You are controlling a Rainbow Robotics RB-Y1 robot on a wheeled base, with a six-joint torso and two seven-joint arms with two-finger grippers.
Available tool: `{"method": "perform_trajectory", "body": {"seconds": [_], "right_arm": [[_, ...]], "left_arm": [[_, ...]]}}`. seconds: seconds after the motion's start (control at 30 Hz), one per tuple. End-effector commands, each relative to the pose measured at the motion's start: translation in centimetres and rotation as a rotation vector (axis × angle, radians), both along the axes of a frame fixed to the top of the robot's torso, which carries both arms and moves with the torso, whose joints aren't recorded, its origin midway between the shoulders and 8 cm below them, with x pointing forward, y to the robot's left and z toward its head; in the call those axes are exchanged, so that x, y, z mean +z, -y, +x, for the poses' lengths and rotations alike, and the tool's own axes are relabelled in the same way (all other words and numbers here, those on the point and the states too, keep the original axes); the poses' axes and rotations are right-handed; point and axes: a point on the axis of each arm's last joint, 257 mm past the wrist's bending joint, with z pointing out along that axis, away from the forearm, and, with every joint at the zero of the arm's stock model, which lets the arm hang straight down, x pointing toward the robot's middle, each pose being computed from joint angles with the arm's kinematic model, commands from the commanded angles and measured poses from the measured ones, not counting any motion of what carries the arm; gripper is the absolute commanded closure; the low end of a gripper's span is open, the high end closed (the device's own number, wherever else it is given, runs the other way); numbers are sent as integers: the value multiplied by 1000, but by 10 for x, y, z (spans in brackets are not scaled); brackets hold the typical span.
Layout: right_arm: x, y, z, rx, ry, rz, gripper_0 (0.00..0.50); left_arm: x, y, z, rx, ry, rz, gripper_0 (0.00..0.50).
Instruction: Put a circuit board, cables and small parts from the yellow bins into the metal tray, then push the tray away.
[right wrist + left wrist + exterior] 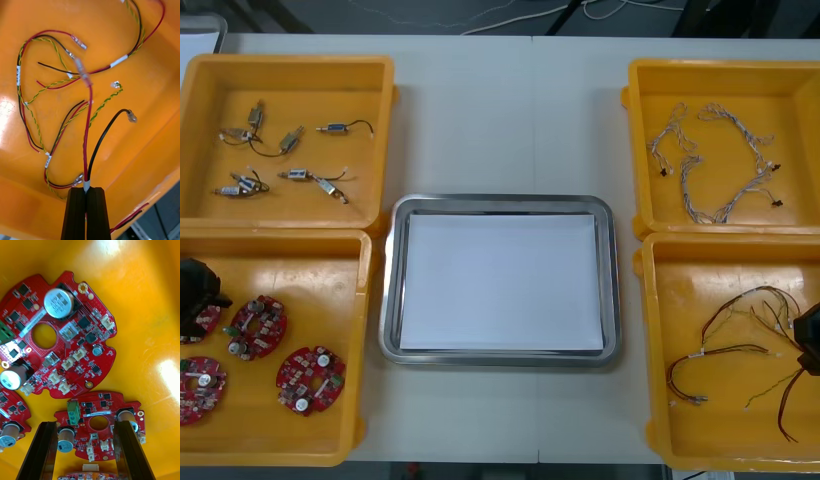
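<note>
Lower right in the front view, our right hand (86,189) pinches a thin red-and-black cable (89,123) lifted clear of the other cables (35,93). Lower left, our open left hand (87,424) straddles a round red circuit board (108,405).

bins (320,85) yellow | circuit boards (310,380) red | tray (389,300) silver (white inside) | cables (89,123) red, black, yellow-green twist

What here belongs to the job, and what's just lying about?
Job: yellow bins, metal tray, circuit boards, small metal parts, twisted cables; left claw open around a board; right claw shut on red and black cable.
Lying about: white cord beyond table.
</note>
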Motion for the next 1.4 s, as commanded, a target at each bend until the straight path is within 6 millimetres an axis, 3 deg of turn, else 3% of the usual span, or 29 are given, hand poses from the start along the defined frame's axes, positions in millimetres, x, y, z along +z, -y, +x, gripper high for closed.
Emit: {"method": "perform_trajectory", "body": {"seconds": [0.03, 0.2, 0.5, 1.1, 1.4], "right_arm": [[47, 10, 21, 171, 97, -137, 500], [68, 8, 34, 323, 137, -222, 500], [89, 5, 47, 580, 156, -358, 500], [108, -21, 55, 971, 173, -476, 500], [113, -31, 57, 1115, 179, -525, 500]], "left_arm": [[-7, -5, -5, 25, 10, -6, 63], [-15, -5, -3, 32, 17, -3, 65], [-27, -4, -5, 39, 17, -2, 63], [-38, -3, -12, 41, 5, -7, 81], [-42, 0, -14, 44, 0, -13, 137]]}}
